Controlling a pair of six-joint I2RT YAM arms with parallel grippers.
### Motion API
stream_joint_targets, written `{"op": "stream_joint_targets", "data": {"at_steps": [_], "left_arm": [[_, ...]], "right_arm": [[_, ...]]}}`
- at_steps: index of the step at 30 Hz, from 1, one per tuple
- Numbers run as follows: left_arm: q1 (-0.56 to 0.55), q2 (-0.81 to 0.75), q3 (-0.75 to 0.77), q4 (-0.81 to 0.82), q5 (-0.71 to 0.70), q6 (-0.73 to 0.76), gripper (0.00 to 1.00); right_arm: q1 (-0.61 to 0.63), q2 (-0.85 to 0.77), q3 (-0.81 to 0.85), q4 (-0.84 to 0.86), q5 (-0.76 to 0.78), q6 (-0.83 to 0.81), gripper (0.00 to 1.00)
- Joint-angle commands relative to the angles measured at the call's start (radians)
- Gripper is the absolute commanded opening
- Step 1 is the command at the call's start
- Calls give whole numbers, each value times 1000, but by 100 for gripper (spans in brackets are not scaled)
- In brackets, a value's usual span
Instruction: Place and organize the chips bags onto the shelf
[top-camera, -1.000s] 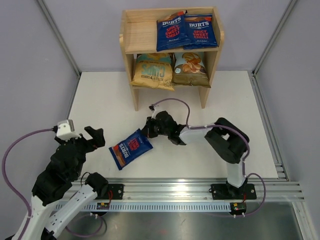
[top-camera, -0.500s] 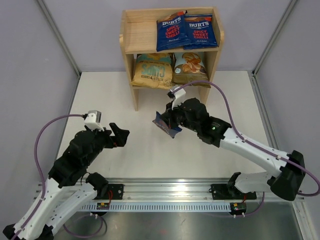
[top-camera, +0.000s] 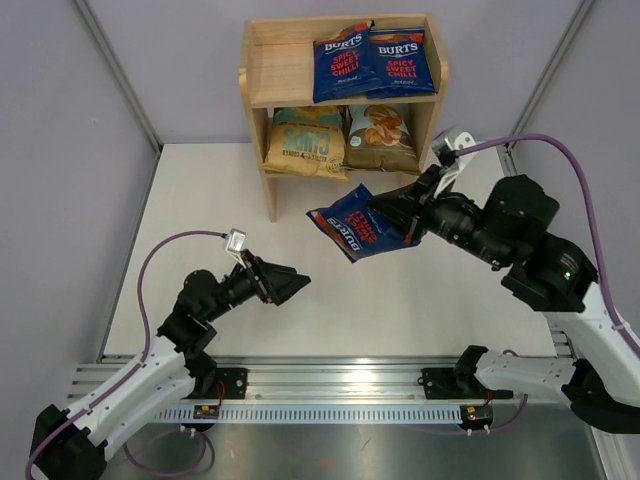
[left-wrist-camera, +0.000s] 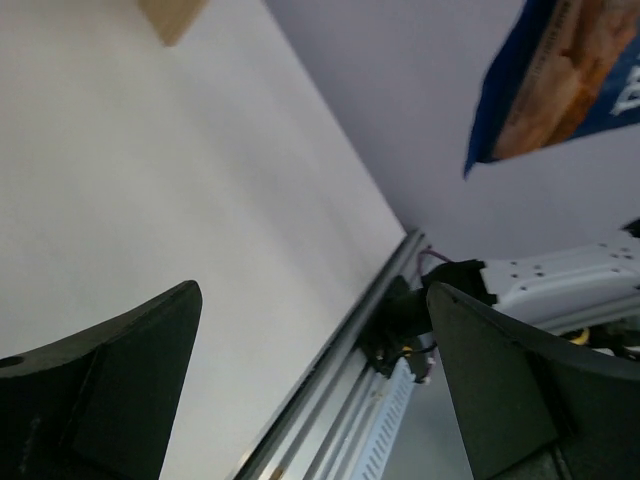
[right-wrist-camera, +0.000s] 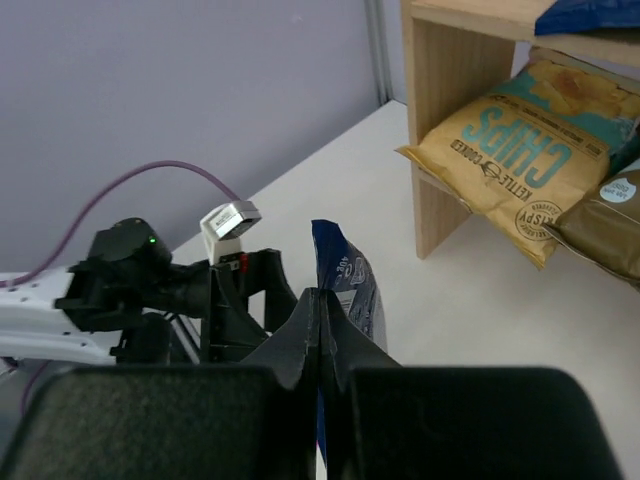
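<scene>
Nearest you, the left fingers (top-camera: 284, 283) are spread apart and empty, low over the desk (top-camera: 210, 200) and pointing toward its middle. Beyond them, the right fingers (right-wrist-camera: 308, 335) are clamped together on one edge of a Burts Spicy Sweet Chilli bag (top-camera: 352, 227). That bag hangs tilted in the air in front of the shelf (top-camera: 275, 60), clear of the desk. The right wrist view shows only a thin strip of foil in the pinch, so the slick bag could slide out or swing if you move sharply. At the back, the right half of the shelf's upper tier already holds two more Burts bags (top-camera: 345, 62), and only the left half is bare. The lower tier carries the Kettle Cooked Chips bag (top-camera: 305, 140) beside the Cassava Chips bag (top-camera: 382, 135). If you come in too low, the dangling bag will likely catch the front edge of the upper tier and crumple. If you drift right, you may shove the two bags already placed. Half a second ago the bag was lower and further left, close over the desk. Since then your right arm has raised it and drawn it rightward. The left arm has dropped and stretched toward the centre, so watch that it stays out of the carry path.
</scene>
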Motion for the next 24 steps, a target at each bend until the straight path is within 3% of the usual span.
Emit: {"op": "stream_joint_targets", "data": {"at_steps": [1,6,15,24], "left_arm": [[-7,16,-59,565,170,-144,99],[-27,60,-75,770,214,-152,99],[-104,192,-9,872,218,-84,99],[-280,251,92,984,237,58,99]], "right_arm": [[8,-20,70,-78,-98,34,0],[8,-59,78,-69,-161,88,0],[8,-69,86,-14,-305,177,0],[8,-93,44,66,-394,260,0]]}}
